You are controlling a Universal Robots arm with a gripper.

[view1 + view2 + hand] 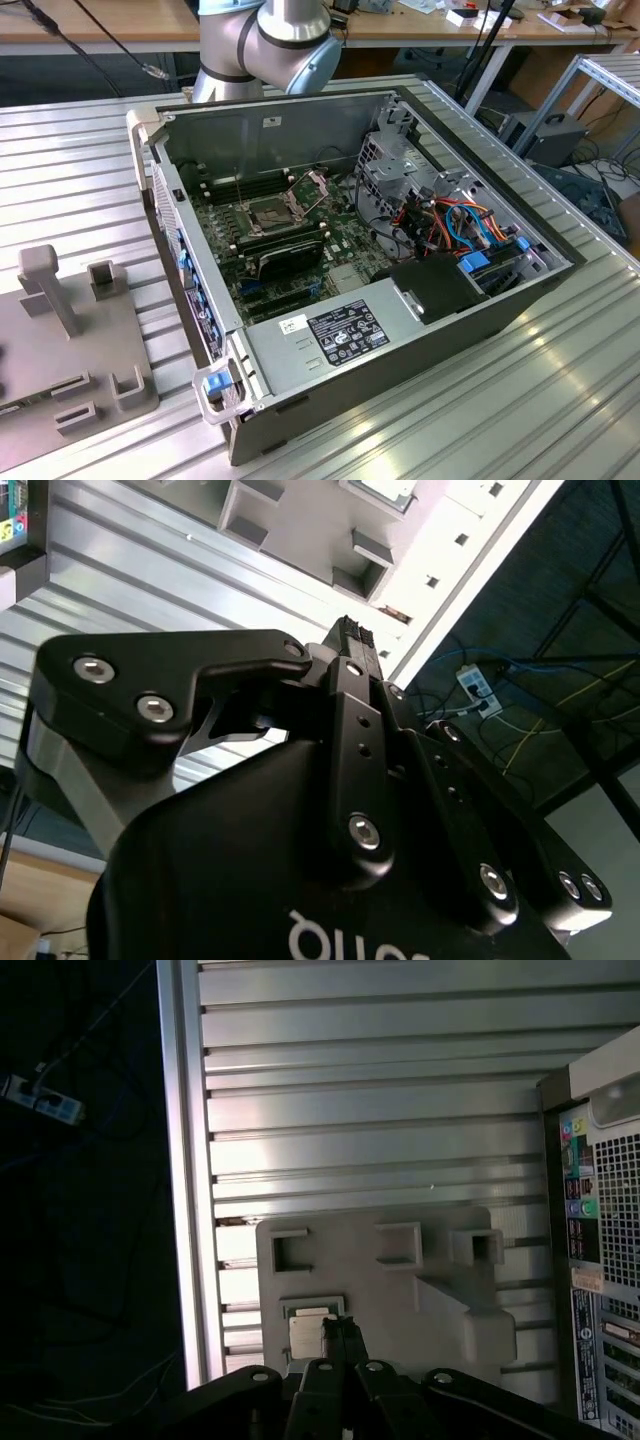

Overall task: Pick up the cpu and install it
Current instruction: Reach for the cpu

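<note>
Hand (pixel 341 1328) pinched shut, empty, high above the cpu.
A small square chip with a dull silver-grey top, the cpu is seen lying flat in a square pocket (pixel 312 1307) of the grey fixture plate (pixel 400 1290) on the ribbed bench (pixel 350 1110); it is not touched by the hand. Beside the plate, the opened computer case (pixel 270 130) is seen with the dark socket (pixel 270 212) inside it.

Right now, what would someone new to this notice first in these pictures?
The open computer case, its motherboard bared, dominates the middle of the exterior view. In the first wrist view, the pincer hovers high above the cpu, a small silver square resting in a recess of the grey holder plate.
</note>
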